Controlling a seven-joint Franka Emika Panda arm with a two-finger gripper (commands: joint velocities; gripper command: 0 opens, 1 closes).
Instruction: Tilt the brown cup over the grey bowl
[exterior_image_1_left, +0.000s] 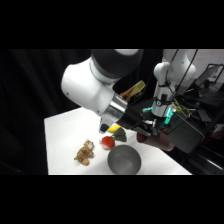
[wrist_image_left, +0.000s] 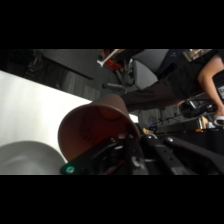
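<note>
Brown cup, gripped in the hand (already tipped sideways), should roll further, mouth centred above the grey bowl.

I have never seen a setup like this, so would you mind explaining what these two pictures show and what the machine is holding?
It is a white robot arm working over a white table. The side picture comes from a fixed camera beside the table; the other from a camera on the arm's wrist. Its hand holds a brown cup, tipped on its side so the wrist camera looks into its mouth. Below sits a grey bowl. Also on the table: a red round fruit, something yellow and a small brownish object.
</note>
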